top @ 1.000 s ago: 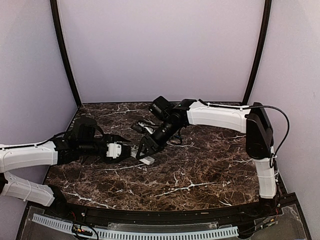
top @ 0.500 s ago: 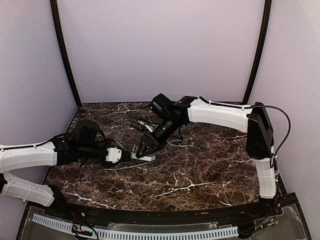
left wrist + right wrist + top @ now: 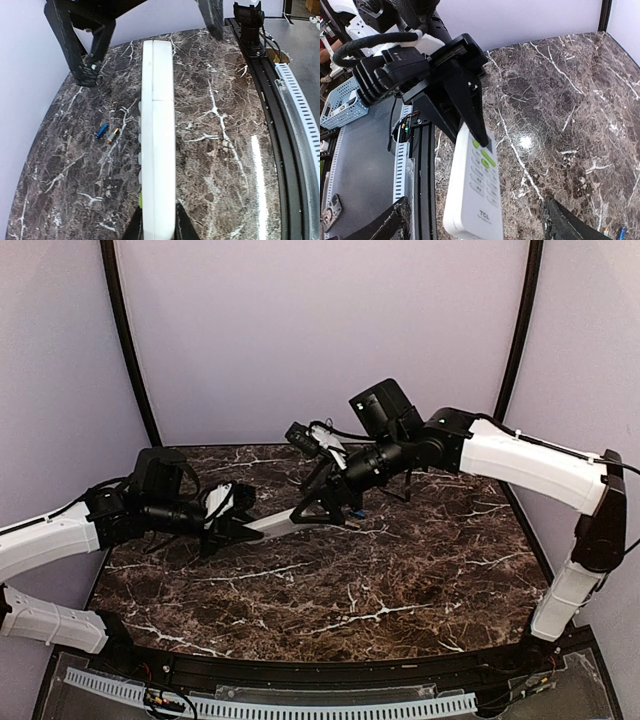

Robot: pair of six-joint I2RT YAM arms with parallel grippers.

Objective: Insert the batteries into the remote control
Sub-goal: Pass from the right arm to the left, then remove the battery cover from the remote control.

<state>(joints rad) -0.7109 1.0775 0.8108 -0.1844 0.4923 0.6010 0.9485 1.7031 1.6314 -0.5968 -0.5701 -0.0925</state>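
Gleaming between lilac walls (image 3: pixel 320 330), the dark marbled surface (image 3: pixel 400 580) carries the tiny batteries (image 3: pixel 102 131); left pincer (image 3: pixel 156 220) clamps the remote control (image 3: pixel 157 125) aloft, right pincer (image 3: pixel 318 510) spread wide, empty, its fingertips (image 3: pixel 395 222) cut off

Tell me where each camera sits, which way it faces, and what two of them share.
Top external: high behind the robot, looking down at the table; left arm and right arm show, left gripper holding the remote.
Left wrist: looks along the remote's edge toward the right gripper; own fingertips at bottom.
Right wrist: looks back at the remote's buttons and the left gripper; own fingers in bottom corners.
Shared: both wrists see the remote and a blue battery.
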